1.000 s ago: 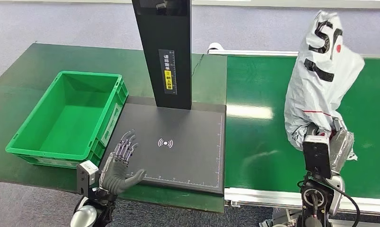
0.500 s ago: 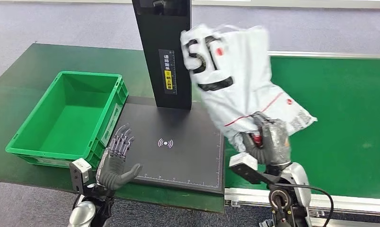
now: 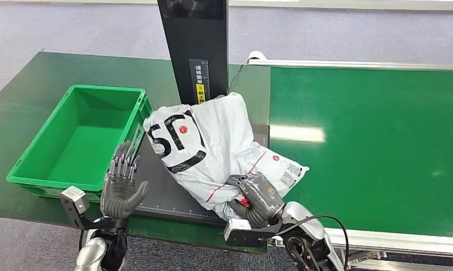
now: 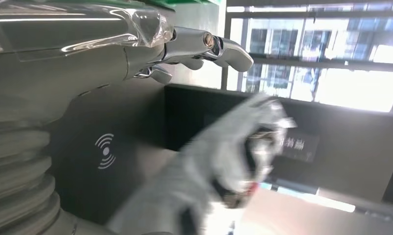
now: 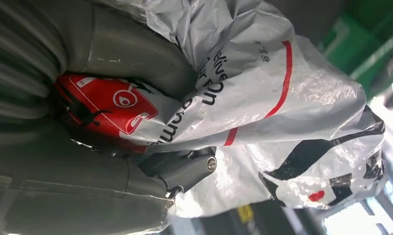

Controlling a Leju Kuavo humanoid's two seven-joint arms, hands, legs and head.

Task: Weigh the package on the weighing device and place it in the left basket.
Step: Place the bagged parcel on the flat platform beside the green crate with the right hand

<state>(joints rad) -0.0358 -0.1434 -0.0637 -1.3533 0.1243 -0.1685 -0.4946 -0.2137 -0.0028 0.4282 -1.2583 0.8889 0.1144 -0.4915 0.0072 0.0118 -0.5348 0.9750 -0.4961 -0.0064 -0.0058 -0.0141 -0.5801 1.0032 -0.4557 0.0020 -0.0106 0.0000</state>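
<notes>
A white plastic courier package (image 3: 204, 144) with black lettering and a red stripe is held above the black weighing platform (image 3: 159, 195), leaning toward the scale's black column (image 3: 197, 51). My right hand (image 3: 256, 197) grips the package's near end; close up, its fingers (image 5: 182, 169) wrap the crumpled plastic (image 5: 282, 98). My left hand (image 3: 121, 183) is raised at the platform's left front corner, fingers apart, holding nothing. From the left wrist, its fingers (image 4: 204, 46) hang above the platform (image 4: 104, 152) with the blurred package (image 4: 219, 166) beyond. The green basket (image 3: 80, 138) stands left of the scale.
A green conveyor belt (image 3: 370, 147) runs along the right, with a metal rail (image 3: 382, 240) at its near edge. The scale and basket sit on a dark green table (image 3: 21, 113).
My right hand has swung the package left from over the belt and is lowering it over the weighing platform. My left hand has drawn back slightly toward the basket and lifted.
</notes>
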